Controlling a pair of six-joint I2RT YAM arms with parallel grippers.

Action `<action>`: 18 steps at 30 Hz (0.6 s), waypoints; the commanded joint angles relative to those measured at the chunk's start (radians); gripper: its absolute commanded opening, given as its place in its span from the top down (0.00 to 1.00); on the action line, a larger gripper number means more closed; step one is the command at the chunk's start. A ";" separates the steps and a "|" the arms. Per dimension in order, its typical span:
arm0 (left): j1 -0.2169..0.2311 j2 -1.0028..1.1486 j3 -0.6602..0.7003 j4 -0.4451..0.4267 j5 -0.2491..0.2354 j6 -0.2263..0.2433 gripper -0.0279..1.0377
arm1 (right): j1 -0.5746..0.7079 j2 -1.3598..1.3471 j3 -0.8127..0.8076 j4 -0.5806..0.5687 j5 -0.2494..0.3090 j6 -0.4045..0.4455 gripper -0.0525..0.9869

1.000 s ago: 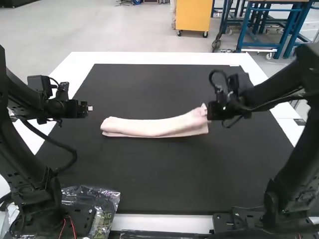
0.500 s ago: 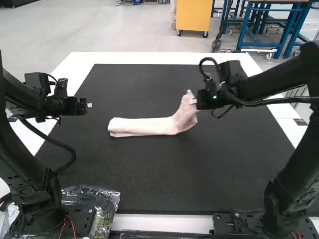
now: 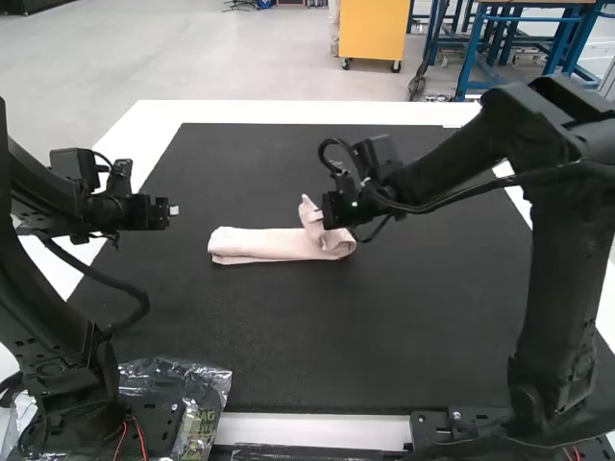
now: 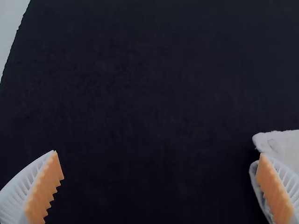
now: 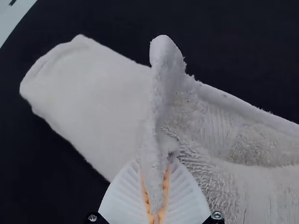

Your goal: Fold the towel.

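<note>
Currently | towel [image 3: 264, 244]: raised end pinched in right tool [image 3: 317, 217] | left tool [image 3: 174, 209]: spread, apart

Wht tbl [image 3: 288, 111], blk mat [image 3: 317, 336] w/ towel [image 3: 264, 244]

Pale pink towel [image 3: 264, 244] was seen in a narrow, layered strip, approx. mid-mat [image 3: 307, 336], aligned L–R in high view. R end was lifted & partly folded back twd L, w/ its edge pinched upright. L part was left flat; looped, ribbed texture was exposed nr the raised fold in R wrist view.
</note>
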 commanded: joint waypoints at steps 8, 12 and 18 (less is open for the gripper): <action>0.005 -0.022 -0.046 0.059 0.019 0.012 0.06 | 0.115 0.126 0.179 0.007 0.020 0.042 0.97; 0.009 -0.022 -0.057 0.067 0.028 0.012 0.06 | 0.144 0.176 0.239 0.002 0.021 0.048 0.97; 0.015 -0.023 -0.066 0.091 0.032 0.009 0.06 | 0.175 0.238 0.322 -0.002 0.023 0.048 0.97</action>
